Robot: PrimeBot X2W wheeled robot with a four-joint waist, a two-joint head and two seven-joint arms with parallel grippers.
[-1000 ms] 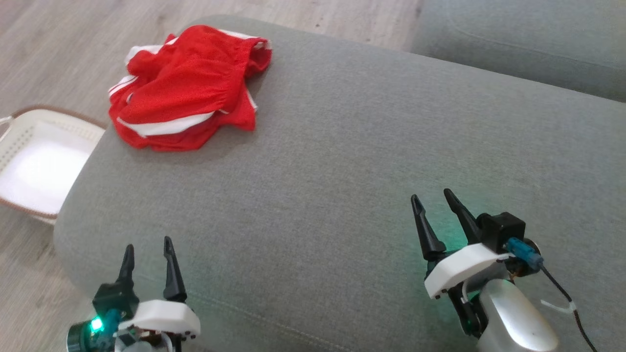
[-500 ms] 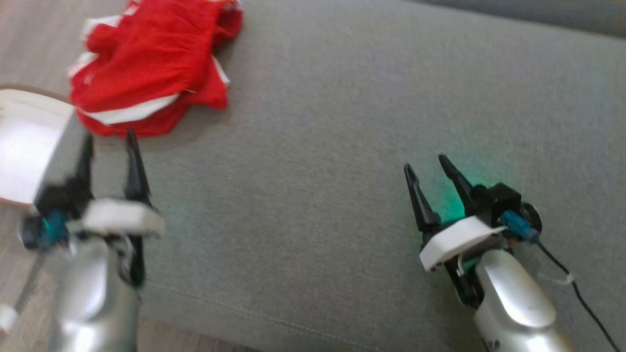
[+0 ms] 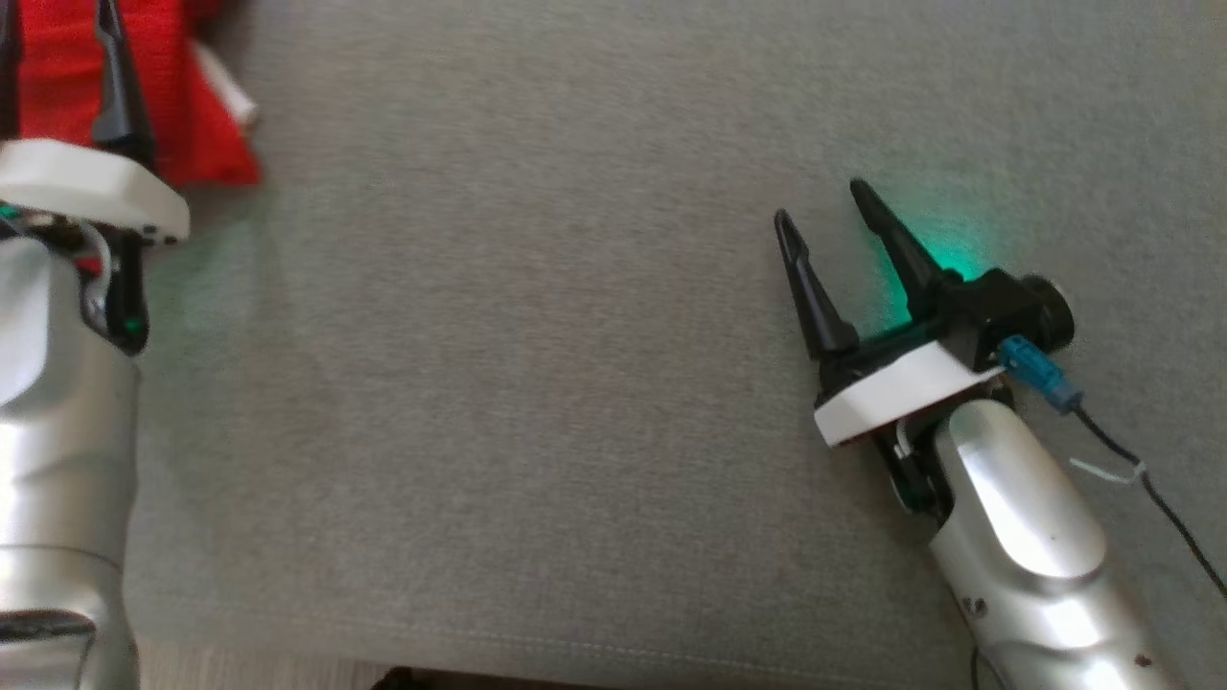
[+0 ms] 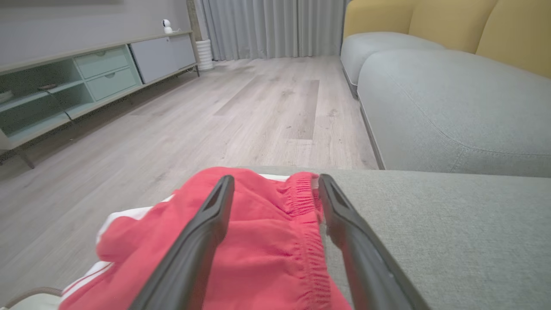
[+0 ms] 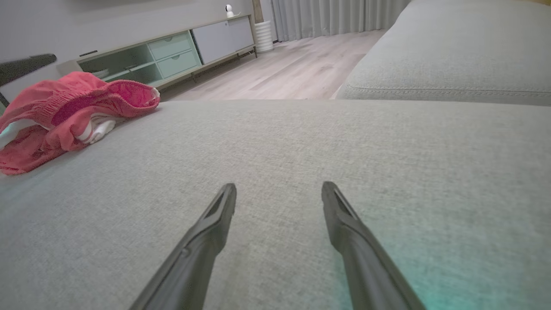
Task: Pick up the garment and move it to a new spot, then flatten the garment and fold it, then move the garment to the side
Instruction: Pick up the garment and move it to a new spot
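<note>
- Red cloth shorts with white side stripes (image 4: 267,241) lie crumpled at the far left corner of the grey woven-fabric sofa cushion (image 3: 537,383), elastic waistband (image 4: 308,224) showing
- Left gripper (image 4: 276,181) reaches forward on a silver forearm (image 3: 48,431), its dark fingers (image 4: 202,241) spread wide over the shorts, clamping nothing; whether they touch the cloth I cannot tell
- Right gripper (image 3: 819,201) hovers low over bare cushion, well apart from the shorts, angled slightly left, jaws wide and empty, a green glow (image 3: 944,254) beside it
</note>
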